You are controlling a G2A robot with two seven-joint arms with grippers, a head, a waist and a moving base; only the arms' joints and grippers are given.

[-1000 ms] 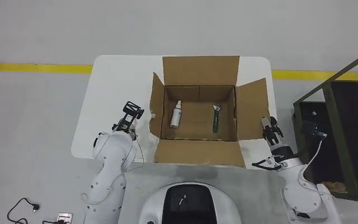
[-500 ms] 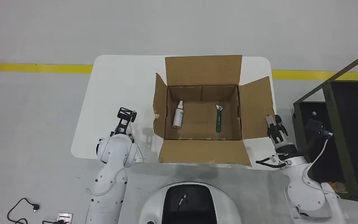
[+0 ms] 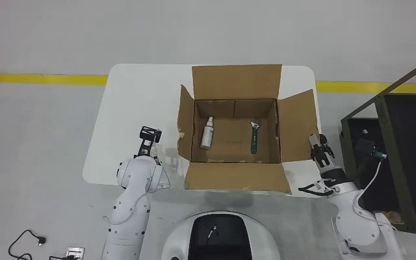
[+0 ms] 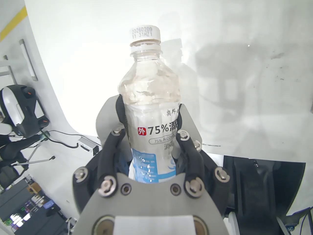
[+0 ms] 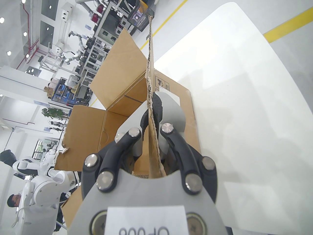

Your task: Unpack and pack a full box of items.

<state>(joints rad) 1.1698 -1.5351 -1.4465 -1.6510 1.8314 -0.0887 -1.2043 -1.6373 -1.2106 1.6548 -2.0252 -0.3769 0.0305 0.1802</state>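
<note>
- The left fingers are closed round the middle of a clear plastic bottle, one on each side of its label, and hold it firmly.
- The bottle's neck and cap stick out beyond the fingertips, while its base sits back between the fingers.
- It has a white screw cap, a ribbed clear shoulder, and a white and blue label.
- In the top view, the left fingers hang over the near left part of the white worktop, left of the cardboard box and apart from it.
- The right fingers are pinched shut on the edge of the box's right flap, with the corrugated edge running up between them.
- From above, the right fingers sit at the near outer corner of that flap.
- The box stands mid-worktop with all four flaps folded outward.
- On its floor lie a white spray bottle to the left and a green-handled wrench to the right, well apart, both pointing near to far.
</note>
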